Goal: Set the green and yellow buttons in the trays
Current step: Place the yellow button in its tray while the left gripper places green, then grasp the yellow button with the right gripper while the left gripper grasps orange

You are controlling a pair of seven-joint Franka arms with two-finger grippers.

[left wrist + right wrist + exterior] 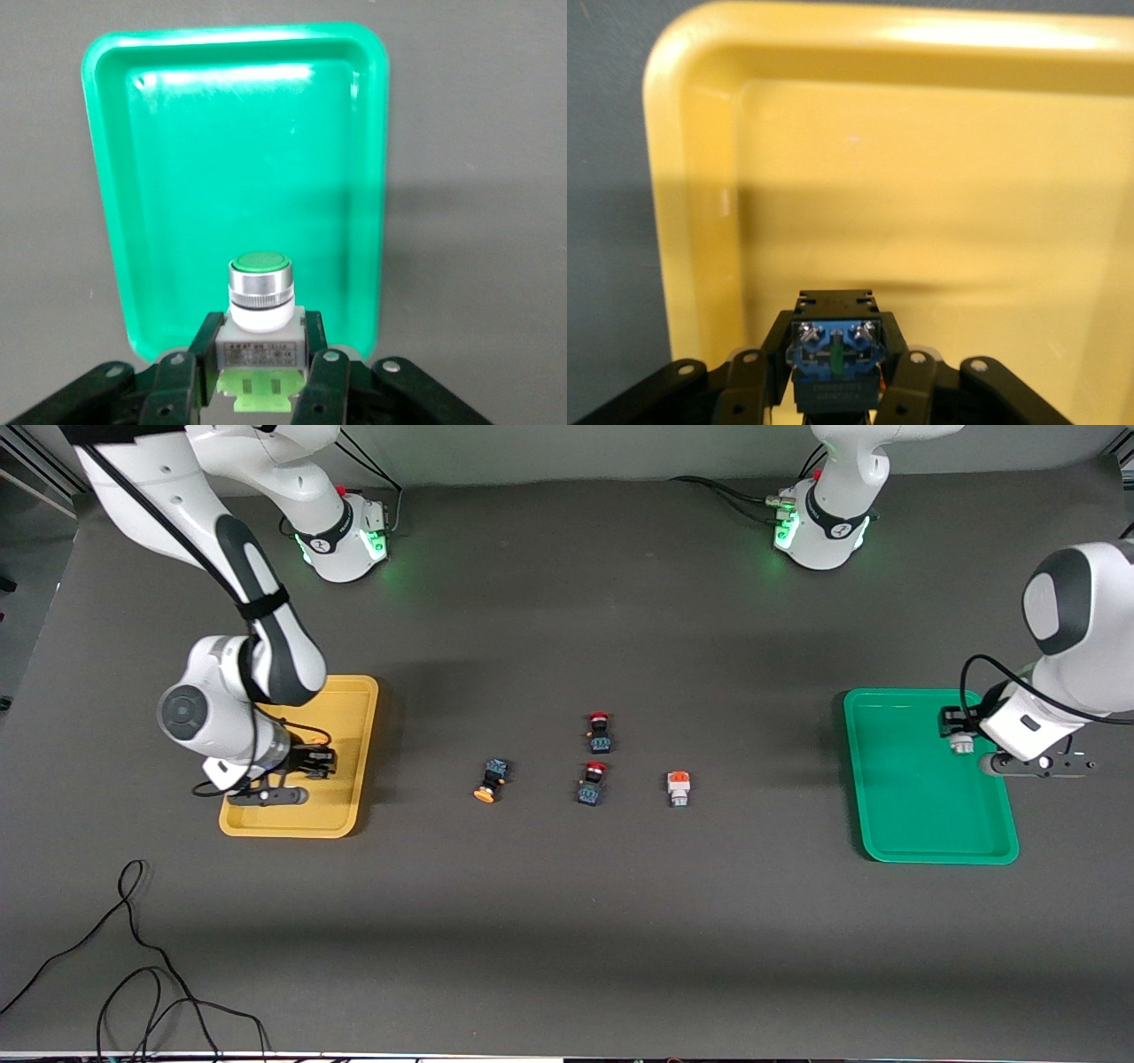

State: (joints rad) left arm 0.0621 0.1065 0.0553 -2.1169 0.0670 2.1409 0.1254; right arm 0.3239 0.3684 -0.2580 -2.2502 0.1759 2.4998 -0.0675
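Note:
My left gripper (959,737) is shut on the white-bodied, green-topped button (260,305) and holds it over the green tray (921,815) at its edge toward the left arm's end; the tray also shows in the left wrist view (177,177). My right gripper (315,763) is shut on a black-blue-bodied button (834,354) and holds it over the yellow tray (345,717), which fills the right wrist view (939,177); the button's cap is hidden. A yellow-capped black-blue button (490,779) and an orange-topped white button (679,787) lie on the table between the trays.
Two red-capped black-blue buttons (600,731) (592,782) lie mid-table between the yellow-capped and the orange-topped ones. A black cable (133,974) loops on the table nearest the front camera at the right arm's end.

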